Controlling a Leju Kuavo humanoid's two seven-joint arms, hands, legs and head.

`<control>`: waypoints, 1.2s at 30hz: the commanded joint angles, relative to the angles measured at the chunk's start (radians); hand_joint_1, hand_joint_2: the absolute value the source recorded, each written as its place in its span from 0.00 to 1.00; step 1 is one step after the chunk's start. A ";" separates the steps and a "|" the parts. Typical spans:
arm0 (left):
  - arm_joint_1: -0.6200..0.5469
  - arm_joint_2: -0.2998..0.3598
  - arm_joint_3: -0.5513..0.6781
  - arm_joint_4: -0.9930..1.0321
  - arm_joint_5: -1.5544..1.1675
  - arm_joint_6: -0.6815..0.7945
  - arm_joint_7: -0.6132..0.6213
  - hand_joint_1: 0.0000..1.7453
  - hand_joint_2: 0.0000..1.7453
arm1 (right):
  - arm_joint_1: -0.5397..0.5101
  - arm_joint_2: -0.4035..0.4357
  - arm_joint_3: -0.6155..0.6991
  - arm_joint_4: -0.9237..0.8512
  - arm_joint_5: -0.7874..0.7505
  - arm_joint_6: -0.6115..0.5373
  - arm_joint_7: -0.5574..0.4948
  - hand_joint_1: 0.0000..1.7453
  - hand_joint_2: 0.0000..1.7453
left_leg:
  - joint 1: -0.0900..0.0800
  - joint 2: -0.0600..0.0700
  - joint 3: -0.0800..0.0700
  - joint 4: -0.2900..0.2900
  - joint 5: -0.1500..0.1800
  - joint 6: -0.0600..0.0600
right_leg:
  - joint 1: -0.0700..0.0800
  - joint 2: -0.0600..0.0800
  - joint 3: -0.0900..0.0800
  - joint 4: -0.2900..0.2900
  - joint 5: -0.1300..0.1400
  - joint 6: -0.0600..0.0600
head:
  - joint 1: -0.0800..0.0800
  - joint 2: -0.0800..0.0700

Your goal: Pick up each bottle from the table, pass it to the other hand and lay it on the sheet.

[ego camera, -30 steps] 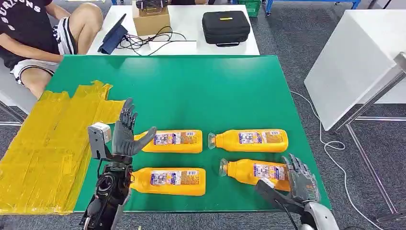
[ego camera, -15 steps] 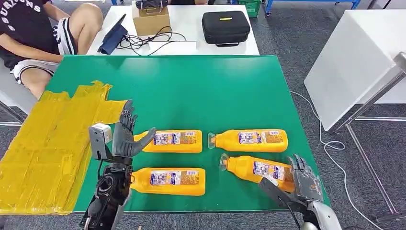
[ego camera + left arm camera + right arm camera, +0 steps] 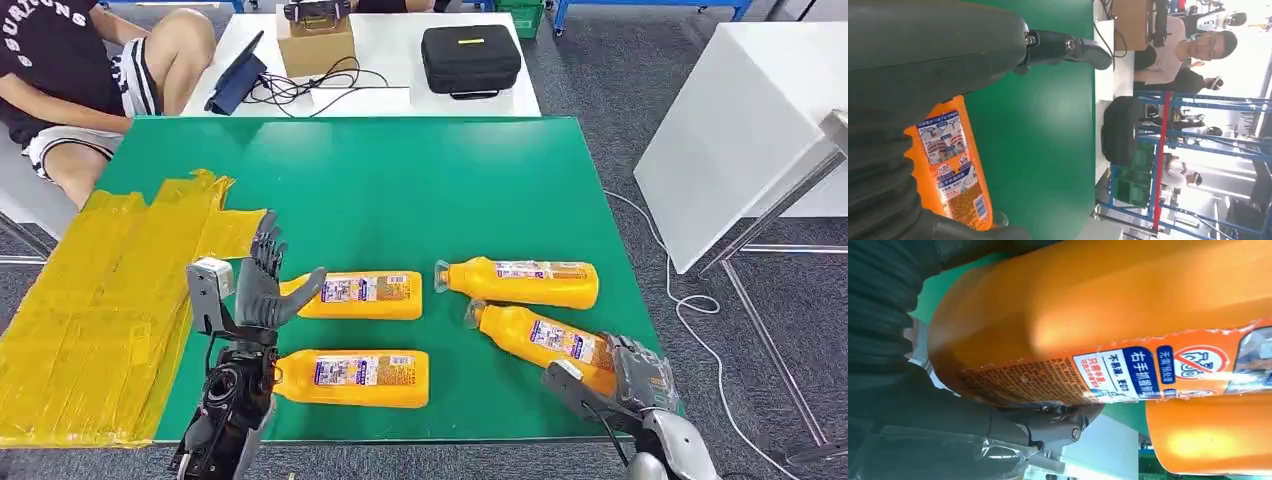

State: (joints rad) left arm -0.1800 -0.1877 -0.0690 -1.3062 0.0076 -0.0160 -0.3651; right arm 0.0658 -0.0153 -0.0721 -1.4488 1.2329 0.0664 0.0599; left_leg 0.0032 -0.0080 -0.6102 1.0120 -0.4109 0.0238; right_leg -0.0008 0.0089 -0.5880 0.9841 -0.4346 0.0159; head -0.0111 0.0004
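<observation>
— Where is the right hand (image 3: 628, 378)?
— At the worktop's (image 3: 420, 180) near right corner, fingers wrapped round the base of the tilted bottle (image 3: 540, 338), whose cap end touches the bottle behind (image 3: 518, 282).

— And the left hand (image 3: 262, 285)?
— Raised, fingers spread, holding nothing, near the yellow sheet (image 3: 95, 300) on the left edge.

We kept our left hand (image 3: 262, 285) upright, fingers spread, while our right hand (image 3: 625, 375) gripped a bottle (image 3: 545, 338).
</observation>
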 commanded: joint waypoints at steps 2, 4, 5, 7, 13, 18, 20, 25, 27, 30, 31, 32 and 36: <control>-0.028 0.001 0.028 0.067 0.006 0.001 0.006 0.00 1.00 | 0.000 -0.013 0.006 0.116 -0.015 0.023 -0.018 0.87 1.00 | 0.001 -0.001 0.004 -0.002 0.000 -0.001 | 0.001 -0.002 0.005 -0.002 -0.001 0.000 | 0.000 0.000; -0.028 0.001 0.028 0.067 0.006 0.001 0.006 0.00 1.00 | 0.000 -0.013 0.006 0.116 -0.015 0.023 -0.018 0.87 1.00 | 0.000 -0.001 0.005 -0.002 -0.001 -0.001 | 0.001 -0.002 0.006 -0.003 -0.001 0.000 | 0.000 0.000; -0.028 0.001 0.028 0.067 0.006 0.001 0.006 0.00 1.00 | 0.000 -0.013 0.006 0.116 -0.015 0.023 -0.018 0.87 1.00 | 0.001 -0.001 0.004 -0.002 -0.001 -0.001 | 0.001 -0.002 0.005 -0.002 -0.001 0.000 | 0.000 0.000; -0.028 0.001 0.028 0.067 0.006 0.001 0.006 0.00 1.00 | 0.000 -0.013 0.006 0.116 -0.015 0.023 -0.018 0.87 1.00 | 0.001 -0.001 0.005 -0.002 -0.001 -0.001 | 0.001 -0.002 0.006 -0.003 -0.001 0.000 | 0.000 0.000; -0.011 0.003 0.030 0.051 0.018 0.005 0.005 0.00 1.00 | -0.006 0.011 -0.008 0.069 -0.107 -0.046 -0.082 0.97 1.00 | 0.001 -0.001 0.007 -0.003 -0.001 -0.002 | 0.001 -0.003 0.008 -0.004 -0.002 0.000 | 0.000 0.000; -0.012 0.000 0.035 0.049 0.022 0.005 0.003 0.00 1.00 | -0.018 0.031 -0.003 0.010 -0.211 -0.115 -0.176 0.98 1.00 | 0.000 0.001 0.002 -0.001 -0.001 -0.001 | 0.000 0.001 0.003 0.000 0.000 0.000 | 0.000 0.000; -0.016 0.000 0.035 0.052 0.024 0.005 0.003 0.00 1.00 | -0.022 0.033 -0.003 -0.001 -0.223 -0.124 -0.184 0.99 1.00 | 0.000 0.001 0.002 -0.001 -0.001 -0.001 | 0.000 0.000 0.002 0.000 -0.001 0.000 | 0.000 0.000; -0.016 -0.001 0.035 0.053 0.024 0.005 0.002 0.00 1.00 | -0.020 0.033 -0.003 0.000 -0.223 -0.124 -0.184 0.99 1.00 | 0.000 0.001 0.002 -0.001 -0.002 -0.001 | 0.000 0.000 0.003 -0.001 -0.001 0.000 | 0.000 0.000; -0.016 -0.001 0.035 0.053 0.024 0.005 0.002 0.00 1.00 | -0.020 0.033 -0.003 0.000 -0.223 -0.124 -0.184 0.99 1.00 | 0.000 0.000 0.000 -0.001 -0.001 -0.001 | 0.000 0.000 0.000 0.000 -0.001 0.000 | 0.000 0.000; -0.016 -0.001 0.035 0.053 0.024 0.005 0.002 0.00 1.00 | -0.020 0.033 -0.003 0.000 -0.223 -0.124 -0.184 0.99 1.00 | 0.000 0.001 0.001 -0.001 -0.002 -0.001 | 0.000 0.000 0.002 -0.001 -0.001 0.000 | 0.000 0.000; -0.016 -0.001 0.035 0.053 0.024 0.005 0.002 0.00 1.00 | -0.020 0.033 -0.003 0.000 -0.223 -0.124 -0.184 0.99 1.00 | 0.000 0.002 0.005 -0.002 -0.003 -0.002 | 0.000 0.000 0.006 -0.002 -0.003 0.001 | 0.000 0.000; -0.016 -0.001 0.035 0.053 0.024 0.005 0.002 0.00 1.00 | -0.020 0.033 -0.003 0.000 -0.223 -0.124 -0.184 0.99 1.00 | 0.000 0.002 0.006 -0.002 -0.004 -0.002 | 0.000 0.000 0.007 -0.002 -0.003 0.001 | 0.000 0.000; -0.017 0.000 0.035 0.056 0.026 0.006 0.000 0.00 1.00 | -0.020 0.040 -0.010 -0.005 -0.255 -0.155 -0.212 0.98 1.00 | 0.000 0.001 -0.001 -0.001 -0.001 -0.001 | 0.000 0.000 0.000 -0.001 -0.001 0.000 | 0.000 0.000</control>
State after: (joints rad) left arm -0.1764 -0.1877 -0.0603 -1.3024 0.0290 -0.0114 -0.3651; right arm 0.0656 0.0092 -0.0717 -1.4599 1.0147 -0.0546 -0.1198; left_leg 0.0031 -0.0088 -0.6145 1.0120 -0.4109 0.0239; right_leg -0.0010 0.0088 -0.5913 0.9846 -0.4346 0.0160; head -0.0111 0.0004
